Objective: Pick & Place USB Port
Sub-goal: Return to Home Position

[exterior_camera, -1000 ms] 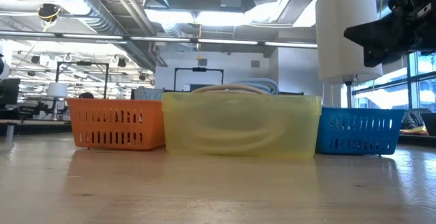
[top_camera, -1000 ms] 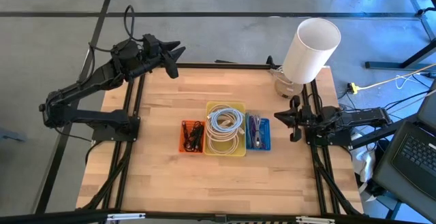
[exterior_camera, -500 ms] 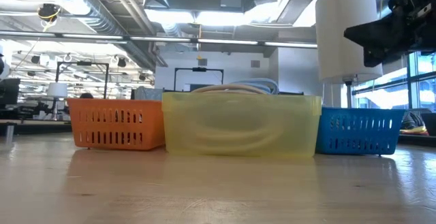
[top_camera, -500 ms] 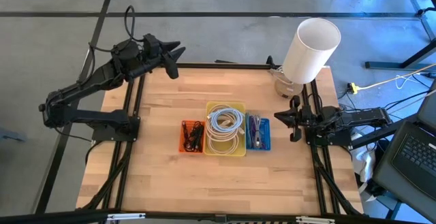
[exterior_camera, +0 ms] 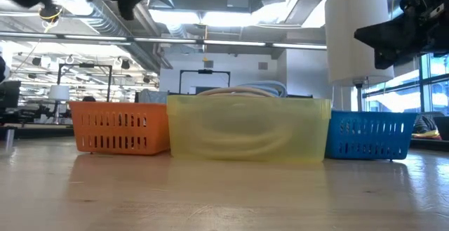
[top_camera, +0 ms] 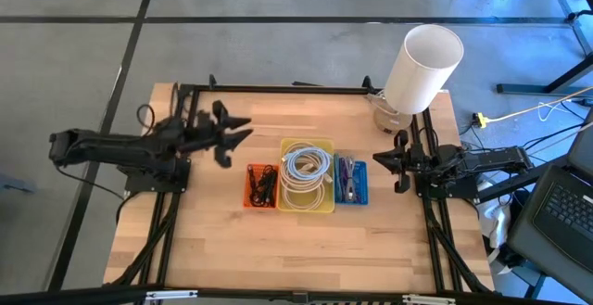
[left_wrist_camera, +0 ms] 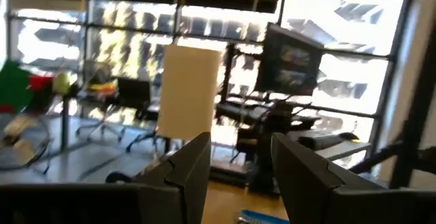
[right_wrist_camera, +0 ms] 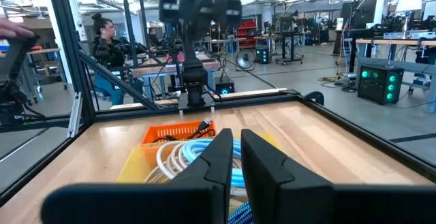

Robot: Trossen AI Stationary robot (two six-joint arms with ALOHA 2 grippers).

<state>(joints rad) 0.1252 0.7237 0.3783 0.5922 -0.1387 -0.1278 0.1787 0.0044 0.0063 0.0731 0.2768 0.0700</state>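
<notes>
Sorting looks done; left gripper (top_camera: 232,139), spread and empty, hangs left of the orange bin (top_camera: 249,186) and should fold home; right gripper (top_camera: 385,159), nearly closed, waits right of the blue bin (top_camera: 364,187).

High view looks straight down on the table (top_camera: 213,240); low view, level across it, shares the yellow bin (exterior_camera: 247,129).

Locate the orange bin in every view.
High view: orange bin, left end of the bin row at mid-table.
Low view: left of centre.
Left wrist view: not in it.
Right wrist view: the farthest bin.
Shared landmark: the yellow bin right beside it.
</notes>
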